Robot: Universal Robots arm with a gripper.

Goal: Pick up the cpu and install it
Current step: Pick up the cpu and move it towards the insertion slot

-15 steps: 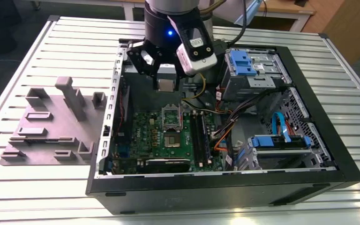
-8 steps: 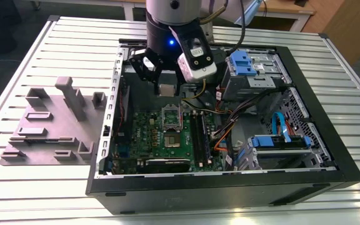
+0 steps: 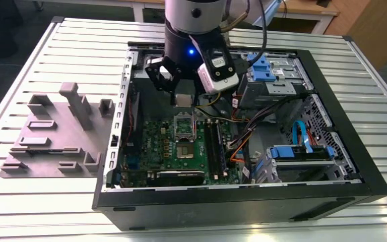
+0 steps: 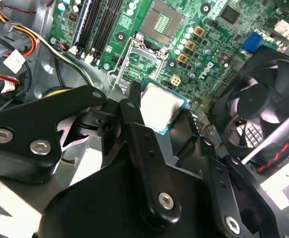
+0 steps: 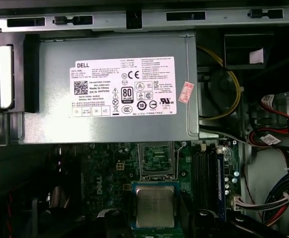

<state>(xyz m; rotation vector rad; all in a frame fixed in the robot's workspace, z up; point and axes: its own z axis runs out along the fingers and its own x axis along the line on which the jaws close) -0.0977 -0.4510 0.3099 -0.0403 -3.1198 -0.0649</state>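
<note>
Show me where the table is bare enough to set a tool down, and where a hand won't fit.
Bare: the ribbed table between the grey fixture plate and its far edge, and the strip at the exterior view's right of the computer case. Crowded: inside the case, cables and drive bays flank the motherboard, with the gripper shut on the cpu above it.

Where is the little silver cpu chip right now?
In both wrist views the cpu is gripped between the black jaws, hanging above the green motherboard near the open socket.
</note>
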